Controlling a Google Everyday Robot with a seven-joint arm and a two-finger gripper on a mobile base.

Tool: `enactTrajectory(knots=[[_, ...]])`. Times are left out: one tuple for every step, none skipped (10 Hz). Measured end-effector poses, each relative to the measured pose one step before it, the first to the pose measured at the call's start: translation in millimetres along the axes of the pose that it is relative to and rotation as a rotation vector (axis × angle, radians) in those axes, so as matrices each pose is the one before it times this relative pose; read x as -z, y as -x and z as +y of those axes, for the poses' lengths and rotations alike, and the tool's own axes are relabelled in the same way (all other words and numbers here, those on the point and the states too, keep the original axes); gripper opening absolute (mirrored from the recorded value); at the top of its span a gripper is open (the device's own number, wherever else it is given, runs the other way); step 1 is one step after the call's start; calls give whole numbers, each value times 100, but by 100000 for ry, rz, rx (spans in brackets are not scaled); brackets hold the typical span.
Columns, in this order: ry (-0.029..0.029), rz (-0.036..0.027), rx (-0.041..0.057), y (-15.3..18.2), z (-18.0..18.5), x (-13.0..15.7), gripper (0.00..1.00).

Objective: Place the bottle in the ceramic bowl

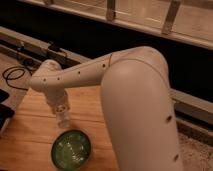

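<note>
The dark green ceramic bowl (71, 149) with pale rings inside sits on the wooden table (27, 132) near its front edge. My gripper (62, 119) hangs from the white arm (85, 75), just above and behind the bowl's far rim. It is shut on the small white bottle (63, 121), which points down and stands clear of the table. The arm's big white elbow fills the right half of the view and hides the table there.
A black cable loop (14, 76) lies on the floor at the left. A dark object (4, 116) sits at the table's left edge. A grey rail (30, 45) and a dark wall run behind the table.
</note>
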Motion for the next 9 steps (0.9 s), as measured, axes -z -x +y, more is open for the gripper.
enactTrajectory(knots=[[-756,474,-498,-2359,-1161,319,0],[561,-158,-1141,-2327,-806,423,0],[1260,-1536,-1108,-2717,-76,567,0],[1175,-1669,-1289,-2197,395,474,0],[1561,-2014,-1085,-1729,702,395,0],[1438,-1807,-667,-1155,651,251,0],[2236,-2602,-205,-1191,1185,163,0],[1315,-1619,123,-531,868,-4,0],[823,-497,50,-397,672,-165,0]])
